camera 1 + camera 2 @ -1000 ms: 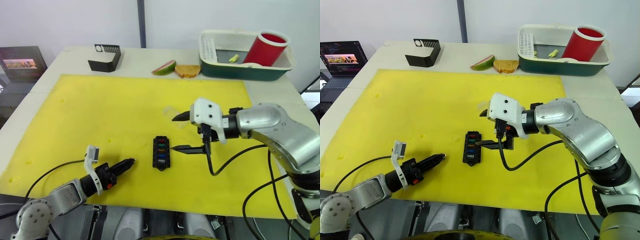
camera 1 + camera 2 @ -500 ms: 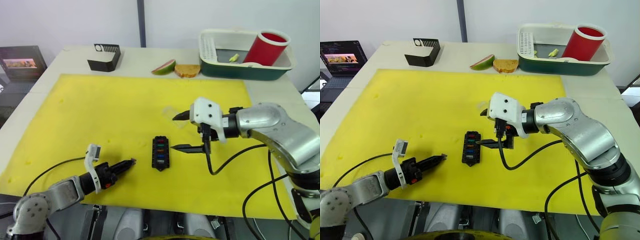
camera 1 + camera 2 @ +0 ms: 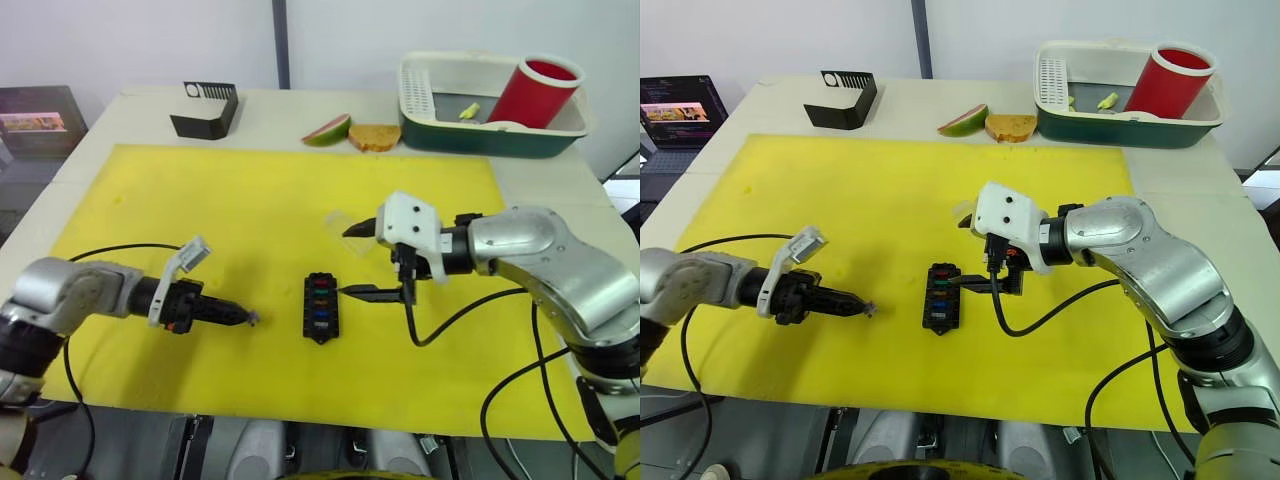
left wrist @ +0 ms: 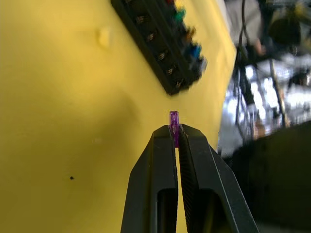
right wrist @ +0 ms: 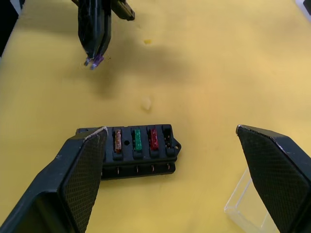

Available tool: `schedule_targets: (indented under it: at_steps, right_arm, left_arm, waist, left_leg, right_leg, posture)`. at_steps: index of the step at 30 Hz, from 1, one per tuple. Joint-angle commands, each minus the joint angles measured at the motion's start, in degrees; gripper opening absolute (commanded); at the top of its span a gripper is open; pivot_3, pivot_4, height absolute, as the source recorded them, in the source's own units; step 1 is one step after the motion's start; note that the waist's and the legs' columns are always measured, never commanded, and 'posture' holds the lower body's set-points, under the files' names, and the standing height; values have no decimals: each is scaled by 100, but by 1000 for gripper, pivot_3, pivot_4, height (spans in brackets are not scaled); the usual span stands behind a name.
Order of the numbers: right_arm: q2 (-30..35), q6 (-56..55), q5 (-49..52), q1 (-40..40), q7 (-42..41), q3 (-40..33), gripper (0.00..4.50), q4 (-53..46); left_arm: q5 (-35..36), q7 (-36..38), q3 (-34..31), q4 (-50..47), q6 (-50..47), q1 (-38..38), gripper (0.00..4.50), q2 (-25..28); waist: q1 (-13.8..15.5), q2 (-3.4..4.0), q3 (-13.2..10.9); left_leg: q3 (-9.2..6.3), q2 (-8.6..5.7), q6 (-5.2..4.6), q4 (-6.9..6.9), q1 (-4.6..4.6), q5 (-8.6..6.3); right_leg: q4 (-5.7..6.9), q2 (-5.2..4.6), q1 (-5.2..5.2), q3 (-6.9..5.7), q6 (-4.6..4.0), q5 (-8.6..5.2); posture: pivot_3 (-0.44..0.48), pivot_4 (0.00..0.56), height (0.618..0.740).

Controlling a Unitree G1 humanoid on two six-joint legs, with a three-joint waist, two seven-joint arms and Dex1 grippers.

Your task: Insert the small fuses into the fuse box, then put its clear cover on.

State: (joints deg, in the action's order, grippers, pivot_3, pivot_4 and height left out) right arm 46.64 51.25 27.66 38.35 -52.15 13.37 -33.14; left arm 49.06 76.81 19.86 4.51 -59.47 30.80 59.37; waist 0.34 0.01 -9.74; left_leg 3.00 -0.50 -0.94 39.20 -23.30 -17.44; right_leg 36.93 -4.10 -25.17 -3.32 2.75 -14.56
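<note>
Left wrist view shows the left gripper (image 4: 175,133) with its jaws clenched on a purple fuse (image 4: 173,121), which stands out past the fingertips, above the yellow mat (image 4: 63,121) and a little apart from the end of the fuse box (image 4: 160,43). From the head views, the fuse box (image 3: 320,306) lies on the yellow mat in the middle of the near half of the desk (image 3: 280,110), with coloured fuses already seated in a row of its slots; the right wrist view picks out an amber, a green and a red one (image 5: 153,138) side by side. The left gripper hovers just beside the box on the side toward the desk's left edge, pointing at it. The right gripper (image 3: 365,262) sits on the opposite side of the box with its jaws released and spread wide, one finger (image 3: 365,293) close to the box's flank, the other (image 3: 358,229) farther toward the back edge. The clear cover (image 3: 345,222) lies flat on the mat behind the fuse box, near that farther finger; whether they touch I cannot tell. At the back edge of the desk stand a black slotted stand (image 3: 205,108), a fruit slice (image 3: 328,130), a piece of bread (image 3: 375,137), and a white-and-green bin (image 3: 440,135) holding a red cup (image 3: 540,90).
</note>
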Motion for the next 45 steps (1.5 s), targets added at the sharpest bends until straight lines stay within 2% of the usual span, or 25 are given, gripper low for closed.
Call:
schedule_targets:
  at_steps: [1,4,9,16,21,29,30,31,33,41,45]
  right_arm:
    - [-20,50,13,61,92,-93,4500,-181]
    - [-34,110,30,47,140,-104,4500,-230]
    - [-38,198,63,30,207,-121,4500,-297]
    - [16,266,74,20,202,-130,4500,-364]
    - [36,243,50,34,169,-101,4500,-360]
    - [7,180,-9,61,125,-21,4500,-303]
    - [-2,171,-18,72,120,-8,4500,-292]
    - [-8,164,-24,79,115,2,4500,-285]
    - [-15,150,-36,87,101,19,4500,-275]
    - [-23,115,-55,90,86,69,4500,-267]
    - [-7,103,-39,62,74,56,4500,-287]
  left_arm:
    - [-1226,1070,733,849,846,639,164,-223]
    - [-1805,1516,1050,1447,1298,1050,164,-540]
    - [-2020,1569,1328,1997,1694,1489,164,-961]
    - [-1847,1569,1810,2116,2099,1767,164,-977]
    - [-2007,1569,2000,2397,2481,1908,164,-1063]
    - [-2087,1569,1861,2740,2895,2003,164,-1099]
    - [-2110,1569,1826,2773,2934,1998,748,-1109]
    - [-2131,1569,1788,2801,2966,1994,1003,-1120]
    - [-2107,1569,1665,2844,2958,2004,1870,-1119]
    - [-2042,1569,1118,2829,2698,1925,1870,-895]
    - [-1733,1569,596,2435,2116,1726,1870,-659]
  waist:
    - [18,-3,-2]
    - [31,-13,-8]
    - [42,-24,-15]
    - [42,-26,-15]
    - [42,-26,-16]
    - [40,-26,-16]
    - [39,-26,-16]
    - [40,-26,-16]
    - [46,-26,-15]
    - [26,-30,-18]
    - [17,-40,-24]
  left_leg:
    - [1,0,-8,1,-4,-4]
    - [3,-1,-21,5,-9,-5]
    - [2,-1,-29,10,-12,-5]
    - [-3,-1,-33,30,-12,-5]
    - [-3,0,-46,49,-13,-13]
    - [-9,0,-55,77,-13,-18]
    - [-10,0,-55,77,-13,-18]
    - [-10,0,-55,77,-13,-18]
    - [-12,0,-55,77,-13,-18]
    - [-14,4,-56,82,-12,-19]
    - [-14,5,-56,82,-13,-19]
  right_leg:
    - [4,1,-5,0,0,0]
    - [7,7,-10,-1,7,4]
    - [8,11,-7,-2,29,15]
    - [22,10,-2,-2,36,18]
    - [25,11,5,-3,40,19]
    - [27,11,20,-6,45,21]
    - [28,11,20,-6,45,21]
    - [29,12,19,-6,46,22]
    - [30,12,20,-8,46,22]
    - [30,18,23,-9,49,23]
    - [29,20,23,-9,50,23]
  posture:
    - [0,150,740]
    - [0,150,740]
    - [0,150,740]
    - [0,150,740]
    - [0,150,740]
    - [0,150,740]
    - [0,150,740]
    - [0,150,740]
    - [0,150,740]
    - [0,150,740]
    - [0,150,740]
